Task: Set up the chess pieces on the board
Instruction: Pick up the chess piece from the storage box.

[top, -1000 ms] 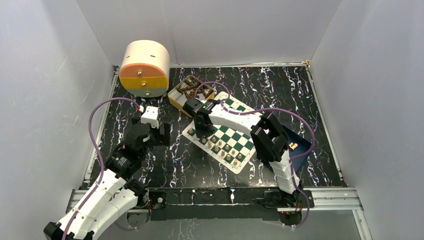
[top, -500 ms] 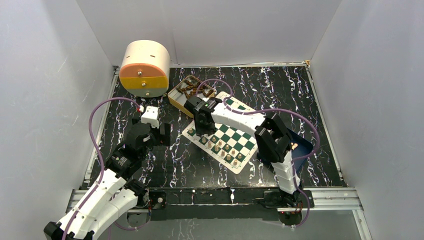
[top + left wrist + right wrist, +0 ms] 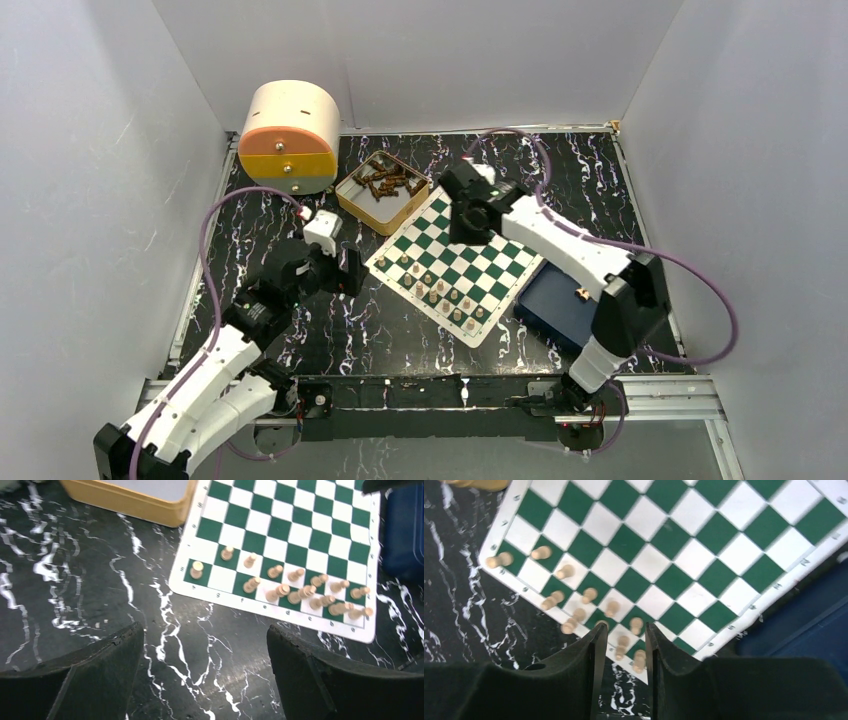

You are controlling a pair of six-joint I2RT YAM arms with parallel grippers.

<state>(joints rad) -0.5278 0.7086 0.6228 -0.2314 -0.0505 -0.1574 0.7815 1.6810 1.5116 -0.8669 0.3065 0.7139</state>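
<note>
Black marbled tabletop [image 3: 620,200]. The green-white board [image 3: 480,262] lies mid-table, and the blue tray [image 3: 545,300] is just beside its right edge. Right claw [image 3: 625,630] hangs over the board, fingers narrowly parted, empty. Left claw [image 3: 204,635] is spread wide and empty over the tabletop, left of the board. Chess pieces [image 3: 280,590] crowd the two near rows. A couple of pieces sit in the tray, near-right of the right claw, so the right arm is nearer. Their long axes are too small to tell.

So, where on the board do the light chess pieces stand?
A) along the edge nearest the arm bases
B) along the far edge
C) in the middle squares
A: the chess pieces stand in rows along the near edge of the board.
</note>
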